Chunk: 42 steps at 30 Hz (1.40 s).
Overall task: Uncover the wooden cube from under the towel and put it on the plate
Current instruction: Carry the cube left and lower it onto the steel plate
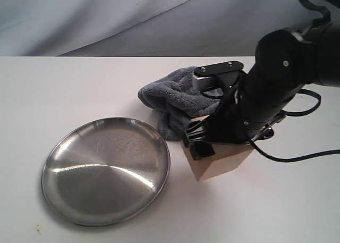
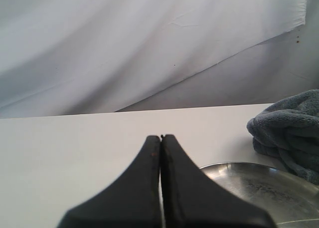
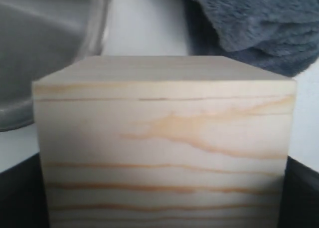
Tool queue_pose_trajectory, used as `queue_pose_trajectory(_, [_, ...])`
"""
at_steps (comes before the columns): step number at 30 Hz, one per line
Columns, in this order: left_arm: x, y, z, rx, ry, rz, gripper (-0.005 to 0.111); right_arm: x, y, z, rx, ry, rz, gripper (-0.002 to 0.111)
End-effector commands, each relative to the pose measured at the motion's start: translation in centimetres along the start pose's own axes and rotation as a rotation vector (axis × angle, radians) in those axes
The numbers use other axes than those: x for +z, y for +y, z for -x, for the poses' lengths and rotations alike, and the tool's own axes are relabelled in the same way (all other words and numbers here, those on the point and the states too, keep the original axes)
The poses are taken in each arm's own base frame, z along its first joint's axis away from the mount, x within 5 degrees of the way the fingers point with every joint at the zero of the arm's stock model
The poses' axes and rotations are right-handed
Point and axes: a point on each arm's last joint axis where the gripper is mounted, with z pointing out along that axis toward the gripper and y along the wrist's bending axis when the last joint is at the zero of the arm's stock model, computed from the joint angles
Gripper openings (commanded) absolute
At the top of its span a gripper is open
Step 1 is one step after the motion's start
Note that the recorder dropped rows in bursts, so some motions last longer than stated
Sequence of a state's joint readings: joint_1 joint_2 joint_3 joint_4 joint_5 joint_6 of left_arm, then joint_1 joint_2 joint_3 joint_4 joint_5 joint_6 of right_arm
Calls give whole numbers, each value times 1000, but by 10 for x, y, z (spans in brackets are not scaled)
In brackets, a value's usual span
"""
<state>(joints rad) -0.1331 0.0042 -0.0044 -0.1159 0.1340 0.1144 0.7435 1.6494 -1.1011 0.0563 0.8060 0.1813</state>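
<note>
The wooden cube is held above the white table to the right of the plate, uncovered. My right gripper is shut on it. In the right wrist view the cube fills the frame, with a black finger against each lower side. The blue-grey towel lies bunched just behind the cube, off it. My left gripper is shut on nothing, above the table near the plate's rim. It does not show in the exterior view.
A grey cloth backdrop hangs behind the table. Black cables trail from the right arm over the table to the right. The towel and the plate both lie close to the cube.
</note>
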Motion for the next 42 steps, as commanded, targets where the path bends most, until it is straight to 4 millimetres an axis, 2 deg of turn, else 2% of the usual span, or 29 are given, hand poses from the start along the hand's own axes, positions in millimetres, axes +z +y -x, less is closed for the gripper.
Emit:
queue_pose_trajectory(1, [0,0,-1,-4,-3,-5,0,-10,28,17,-45,-53,50,0])
queue_pose_trajectory(5, [0,0,-1,-4,-3,-5,0,-9,54,32,-83,-56,83,0])
queue_pose_trajectory(10, [0,0,-1,-4,-3,-5,0,5,80,50,-123,-33,95,0])
queue_pose_trajectory(13, [0,0,-1,-4,-3,-5,0,17,93,61,-133,-10,96,0])
queue_pose_trajectory(18, [0,0,-1,-4,-3,-5,0,50,117,87,-136,52,109,0])
queue_pose_trajectory(22, [0,0,-1,-4,-3,-5,0,66,131,101,-131,97,118,0])
queue_pose_trajectory(28, [0,0,-1,-4,-3,-5,0,77,137,114,-103,126,104,0])
queue_pose_trajectory(40, [0,0,-1,-4,-3,-5,0,79,135,116,-116,119,81,0])
queue_pose_trajectory(42, [0,0,-1,-4,-3,-5,0,79,136,115,-117,121,88,4])
